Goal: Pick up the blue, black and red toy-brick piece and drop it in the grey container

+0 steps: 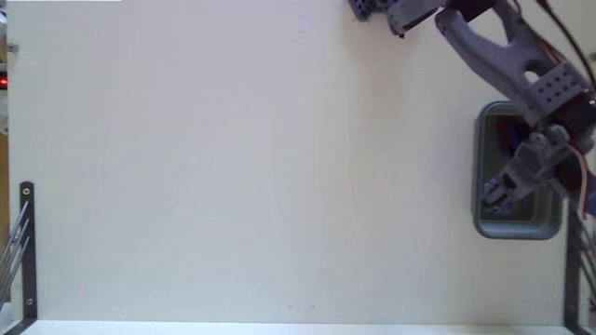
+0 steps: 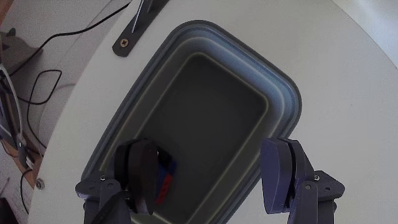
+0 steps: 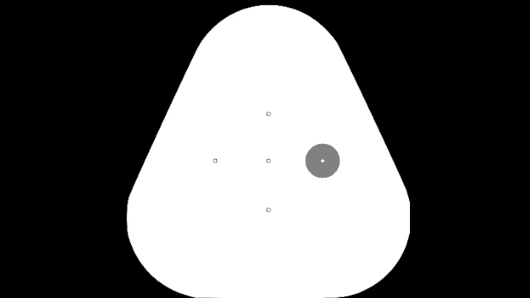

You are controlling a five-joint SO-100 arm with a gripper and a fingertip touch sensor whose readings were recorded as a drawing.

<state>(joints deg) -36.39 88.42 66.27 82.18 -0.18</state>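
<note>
The grey container (image 2: pixel 283 93) fills the wrist view, and in the fixed view it stands at the table's right edge (image 1: pixel 521 229). My gripper (image 2: pixel 210 180) hangs open directly over its dark inside, with the left finger (image 2: pixel 142 174) and the right finger (image 2: pixel 280 177) wide apart. The toy-brick piece (image 2: pixel 165 178) shows black, blue and red, blurred, just beside the left finger and within the container's outline. I cannot tell whether it touches that finger or the floor. In the fixed view the gripper (image 1: pixel 498 193) points down into the container and the arm partly hides the brick piece.
A dark metal bracket (image 1: pixel 26 244) stands at the table's left edge and another (image 1: pixel 570 272) at the right, near the container. Black cables (image 2: pixel 43 81) lie off the table in the wrist view. The arm's base (image 1: pixel 372 9) is at the top.
</note>
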